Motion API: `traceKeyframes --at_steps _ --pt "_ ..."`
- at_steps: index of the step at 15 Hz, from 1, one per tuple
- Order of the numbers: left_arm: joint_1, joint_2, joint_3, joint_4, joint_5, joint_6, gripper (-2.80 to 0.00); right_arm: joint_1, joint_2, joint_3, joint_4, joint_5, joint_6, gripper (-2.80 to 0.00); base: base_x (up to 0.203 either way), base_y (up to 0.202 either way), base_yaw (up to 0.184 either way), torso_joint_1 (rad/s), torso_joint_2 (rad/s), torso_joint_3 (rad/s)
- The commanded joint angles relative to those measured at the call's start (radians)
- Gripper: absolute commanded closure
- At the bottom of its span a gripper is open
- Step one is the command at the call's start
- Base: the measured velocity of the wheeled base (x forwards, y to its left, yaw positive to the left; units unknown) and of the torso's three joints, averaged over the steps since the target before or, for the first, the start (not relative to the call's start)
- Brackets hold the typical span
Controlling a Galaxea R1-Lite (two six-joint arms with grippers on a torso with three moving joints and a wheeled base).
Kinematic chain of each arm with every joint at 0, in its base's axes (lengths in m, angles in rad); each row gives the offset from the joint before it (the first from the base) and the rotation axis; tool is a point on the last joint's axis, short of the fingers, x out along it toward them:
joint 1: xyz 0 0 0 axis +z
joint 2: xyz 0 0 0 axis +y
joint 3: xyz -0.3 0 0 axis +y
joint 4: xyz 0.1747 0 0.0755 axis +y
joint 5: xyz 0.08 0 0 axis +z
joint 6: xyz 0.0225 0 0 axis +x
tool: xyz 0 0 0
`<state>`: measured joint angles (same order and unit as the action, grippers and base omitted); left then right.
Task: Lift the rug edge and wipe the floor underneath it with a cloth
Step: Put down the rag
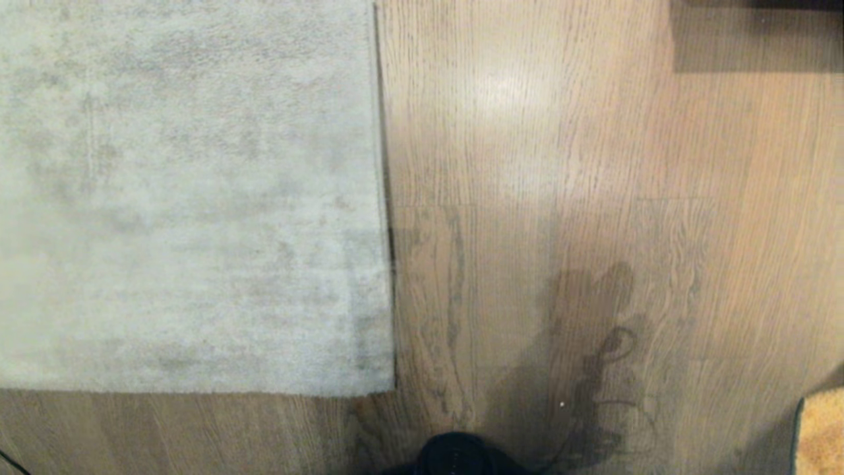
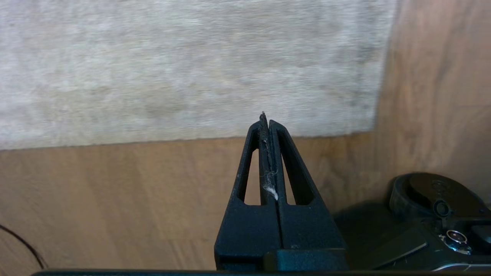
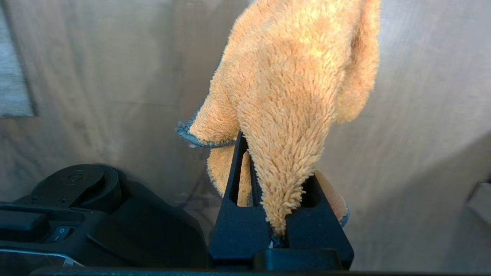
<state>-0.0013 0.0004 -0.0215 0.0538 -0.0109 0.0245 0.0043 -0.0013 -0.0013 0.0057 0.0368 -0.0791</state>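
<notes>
Head view gives me the rug edge (image 1: 384, 198) running straight up the frame, its corner lying flat near the robot's base (image 1: 455, 455). The rug fills the left half, pale grey-beige, short-piled and mottled. The floor (image 1: 527, 198) beside it is light brown wood-grain plank with darker grain streaks, faint seams and a soft glare patch; a shadow falls across the planks just ahead of the base. A dark block sits at the far right corner.

The cloth (image 3: 291, 88) is orange-tan, thick and fuzzy, with a dark grey stitched border. In the right wrist view it hangs bunched from the right claw (image 3: 278, 184), whose black fingers are clamped on it above bare floor; a sliver of it shows at the head view's lower right.

The left claw (image 2: 268, 126) has its fingers pressed together, holding nothing, a bit of lint caught between them, just above the rug's near border.
</notes>
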Motion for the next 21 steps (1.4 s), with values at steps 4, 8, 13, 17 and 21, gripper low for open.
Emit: traceKeyframes --at_steps 4,8,13,17,21 --pt "0.000 0.000 0.000 0.000 -0.001 -0.001 0.00 0.000 0.001 0.000 0.000 0.001 0.001 0.00 0.000 -0.048 0.001 0.002 0.00 0.001" --pt "0.000 0.000 0.000 0.000 -0.001 -0.001 0.00 0.000 0.001 0.001 0.000 0.001 0.000 0.00 0.000 0.000 0.000 0.000 0.00 0.000" --pt "0.000 0.000 0.000 0.000 -0.001 -0.001 0.00 0.000 0.001 0.000 0.000 0.000 -0.001 0.00 0.000 0.000 0.000 0.000 0.00 0.000" --pt "0.000 0.000 0.000 0.000 -0.001 -0.001 0.00 0.000 0.001 0.000 0.000 0.000 0.001 0.00 0.000 0.000 0.000 0.000 0.00 0.000" --pt "0.000 0.000 0.000 0.000 -0.001 -0.001 0.00 0.000 0.001 0.000 0.000 0.002 -0.001 0.00 0.000 0.000 0.000 0.000 0.00 0.000"
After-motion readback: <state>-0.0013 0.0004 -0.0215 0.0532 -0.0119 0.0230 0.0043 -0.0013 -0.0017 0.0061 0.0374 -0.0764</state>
